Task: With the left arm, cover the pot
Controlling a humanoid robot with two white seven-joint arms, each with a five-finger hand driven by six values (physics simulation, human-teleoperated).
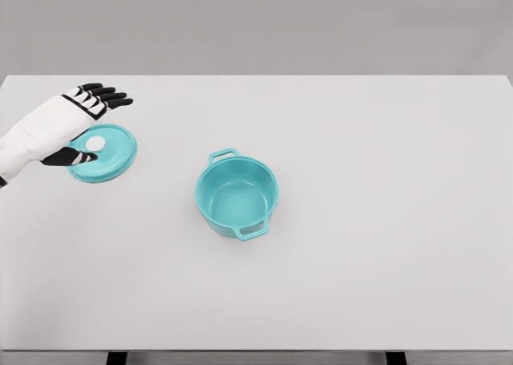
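A teal pot (236, 195) with two side handles stands uncovered near the middle of the white table (385, 221). Its teal lid (108, 156), with a white knob (95, 143) in the middle, lies flat on the table to the left of the pot. My left hand (84, 120) comes in from the left edge and hovers over the lid's left part. Its black fingers (108, 99) stretch out past the lid's far rim and the thumb (72, 157) reaches over the lid beside the knob. The hand is open and holds nothing.
The table's far edge runs across the top of the view and its near edge along the bottom. Two dark table legs show under the near edge. A grey wall stands behind.
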